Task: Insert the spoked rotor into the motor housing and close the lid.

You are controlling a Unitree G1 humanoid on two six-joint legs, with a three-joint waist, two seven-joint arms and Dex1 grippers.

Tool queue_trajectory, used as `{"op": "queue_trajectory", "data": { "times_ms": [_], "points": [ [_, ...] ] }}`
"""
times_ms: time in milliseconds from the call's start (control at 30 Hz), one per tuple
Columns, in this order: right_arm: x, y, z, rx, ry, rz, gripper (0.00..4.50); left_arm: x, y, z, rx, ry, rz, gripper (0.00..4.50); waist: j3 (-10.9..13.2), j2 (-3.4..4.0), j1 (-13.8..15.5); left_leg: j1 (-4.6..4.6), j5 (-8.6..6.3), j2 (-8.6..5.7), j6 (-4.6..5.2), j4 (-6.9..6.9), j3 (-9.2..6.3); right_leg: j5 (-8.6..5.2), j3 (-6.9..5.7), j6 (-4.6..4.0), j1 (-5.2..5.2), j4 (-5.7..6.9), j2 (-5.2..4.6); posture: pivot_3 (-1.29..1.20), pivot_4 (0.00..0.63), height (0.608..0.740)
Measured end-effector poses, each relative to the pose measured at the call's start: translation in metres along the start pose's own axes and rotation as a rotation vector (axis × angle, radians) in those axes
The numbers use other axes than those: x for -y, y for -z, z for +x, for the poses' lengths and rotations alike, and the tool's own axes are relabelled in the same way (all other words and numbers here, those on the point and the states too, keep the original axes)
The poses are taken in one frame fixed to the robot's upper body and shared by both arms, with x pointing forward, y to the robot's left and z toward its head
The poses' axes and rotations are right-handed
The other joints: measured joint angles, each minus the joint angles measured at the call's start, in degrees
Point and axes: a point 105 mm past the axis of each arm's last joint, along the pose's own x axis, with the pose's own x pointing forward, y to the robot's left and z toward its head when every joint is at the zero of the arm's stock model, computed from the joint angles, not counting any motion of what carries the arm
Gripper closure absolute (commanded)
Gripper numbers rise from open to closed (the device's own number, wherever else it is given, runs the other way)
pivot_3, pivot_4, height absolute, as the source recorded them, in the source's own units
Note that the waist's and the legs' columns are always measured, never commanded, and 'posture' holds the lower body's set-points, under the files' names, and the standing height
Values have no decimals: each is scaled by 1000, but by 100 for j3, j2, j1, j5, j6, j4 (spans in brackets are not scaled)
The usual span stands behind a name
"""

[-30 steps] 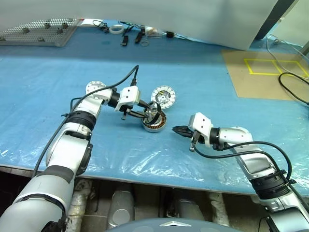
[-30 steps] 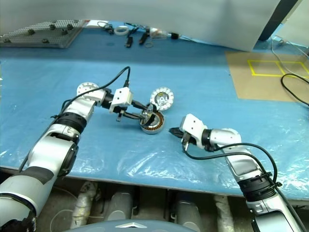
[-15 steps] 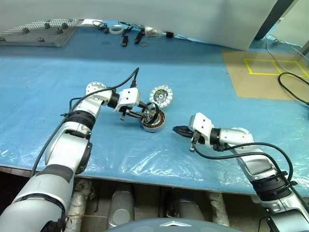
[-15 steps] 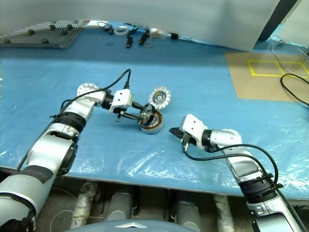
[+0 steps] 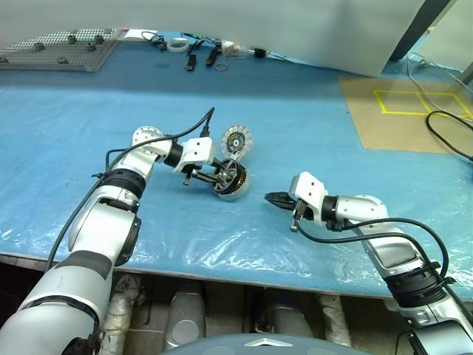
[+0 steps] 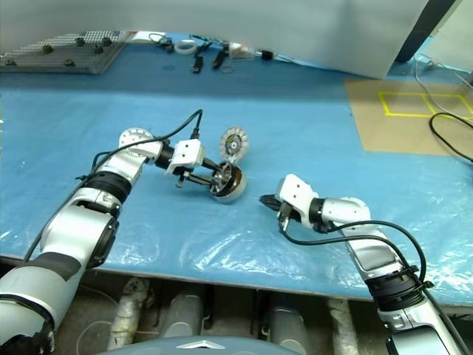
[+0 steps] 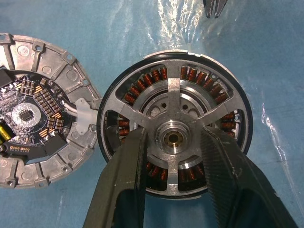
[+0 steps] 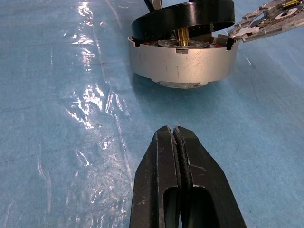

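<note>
While left end effector [image 7: 173, 190] grips spoked rotor [image 7: 175, 137], motor housing [image 5: 230, 180] and lid [image 5: 236, 140] newly tilted; right shut.

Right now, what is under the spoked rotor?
The motor housing lies under the spoked rotor. Between the spokes its copper windings show. The left hand grips the hub and covers the lower windings.

Four views: a stereo head pair and two wrist close-ups.
The head pair looked forward and down from above over the blue table [image 5: 310, 118] and both arms. The left wrist camera sat very close, facing straight into the motor housing [image 7: 175, 137] between its own fingers [image 7: 124, 190]. The right wrist camera looked low across the table at that same housing, side on from near by.
</note>
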Motion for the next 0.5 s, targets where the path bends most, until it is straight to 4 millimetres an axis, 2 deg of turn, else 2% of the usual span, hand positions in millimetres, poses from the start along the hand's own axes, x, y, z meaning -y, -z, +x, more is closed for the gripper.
{"op": "queue_trajectory", "data": {
  "times_ms": [233, 267, 400, 500],
  "points": [
    [0, 0, 0, 0, 0, 1, 4500, 0, 0, 0, 2, -1, -4, 2898, 0, 0, 1, 0, 0, -1, 0, 0, 0, 0, 0, 0, 0, -1, 0, 0, 150, 740],
    [0, 0, 0, 0, 0, 1, 4500, -1, 0, 1, 4, -4, -4, 2435, 0, 0, 1, -1, 0, -1, 0, 0, 0, 0, 0, 0, 0, -1, 0, 0, 150, 740],
    [0, 0, 0, 0, 0, 0, 4500, -2, -2, 5, 16, -19, -15, 1345, 0, 0, 1, -2, 0, -1, 0, 0, -1, 0, -1, 1, 0, -1, 0, 0, 150, 740],
    [0, 0, 0, 0, 0, 0, 4500, -7, -7, 3, 33, -31, -23, 1345, 1, -1, 3, -2, 0, -1, 0, 0, -2, 0, -2, 1, 0, -1, 0, 0, 150, 740]
  ]
}}
